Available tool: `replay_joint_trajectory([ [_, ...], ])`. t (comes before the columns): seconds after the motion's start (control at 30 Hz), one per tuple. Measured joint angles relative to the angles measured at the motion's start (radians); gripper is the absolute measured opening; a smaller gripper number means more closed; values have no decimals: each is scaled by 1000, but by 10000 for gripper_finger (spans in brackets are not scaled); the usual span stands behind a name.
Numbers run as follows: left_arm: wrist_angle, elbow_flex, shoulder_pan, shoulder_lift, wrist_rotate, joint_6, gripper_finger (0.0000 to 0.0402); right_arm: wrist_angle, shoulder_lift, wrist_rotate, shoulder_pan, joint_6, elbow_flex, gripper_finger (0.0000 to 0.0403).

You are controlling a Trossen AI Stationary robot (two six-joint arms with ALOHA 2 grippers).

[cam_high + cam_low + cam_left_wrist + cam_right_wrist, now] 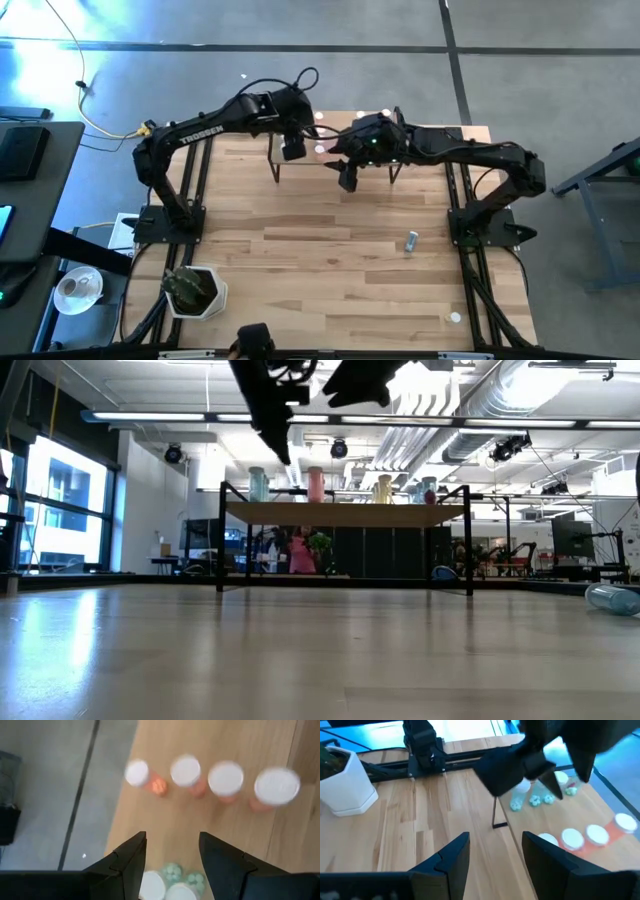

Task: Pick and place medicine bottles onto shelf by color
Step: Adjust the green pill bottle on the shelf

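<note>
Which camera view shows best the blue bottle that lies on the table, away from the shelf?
The high view shows the blue bottle whole, lying alone on the table near the right arm's base. The low view shows it only at its right edge, partly cut off. Neither wrist view shows it.

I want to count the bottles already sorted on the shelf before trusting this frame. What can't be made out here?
- High view: the shelf is mostly hidden under both arms; only a few white caps show.
- Low view: the bottles on the shelf overlap in a row, so those behind are hidden.
- Left wrist view: the orange bottles are blurred; the green ones sit partly behind the left claw.
- Right wrist view: the left arm covers part of the shelf.
</note>
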Motion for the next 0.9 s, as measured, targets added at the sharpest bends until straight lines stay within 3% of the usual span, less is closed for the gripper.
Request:
replay_joint_trajectory([
  [0.23,-5,36,-21,-69,38,-7,172,-105,-65,0,6,-1,0,172],
  [0.5,-28,12,-22,-195,322,-100,172,-178,-65,0,60,-3,0,172],
  [0.67,36,-166,-42,-311,363,-138,172,-234,-56,51,101,-3,-1,172],
  [0.9,255,-451,-95,-484,360,-210,172,-325,-55,65,136,31,-1,172],
])
